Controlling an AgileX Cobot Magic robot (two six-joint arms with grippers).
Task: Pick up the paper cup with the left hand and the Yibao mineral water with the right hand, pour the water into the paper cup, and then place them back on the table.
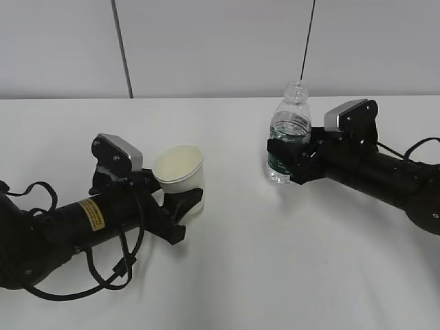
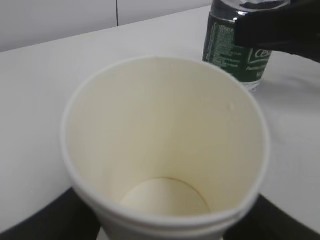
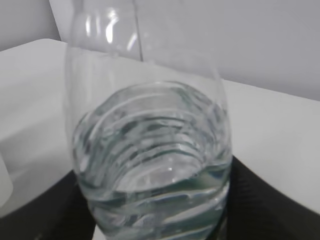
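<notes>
The paper cup (image 1: 179,175) stands left of centre in the exterior view, mouth tilted a little toward the camera, its cream inside dry and bare. The left hand (image 1: 180,206) has its black jaws pressed against the cup's lower wall on either side, pinching it; in the left wrist view the cup (image 2: 165,150) fills the frame, with dark jaw shapes hugging its base at the two lower corners. Whether the cup's bottom touches the table (image 1: 234,275) cannot be told from these views.

The Yibao mineral water (image 1: 289,134) stands upright right of centre in the exterior view, uncapped, water reaching its shoulder. The right hand (image 1: 283,159) closes around its green-labelled middle, jaws tight to both sides of the bottle. The right wrist view looks down over the bottle (image 3: 150,165), with black jaw surfaces flanking it at the lower left and lower right of the frame. In the left wrist view the bottle (image 2: 230,47) shows at the upper right, with the right hand's black finger (image 2: 280,27) across its label.

Cup and bottle are well apart, with bare white tabletop between them.
</notes>
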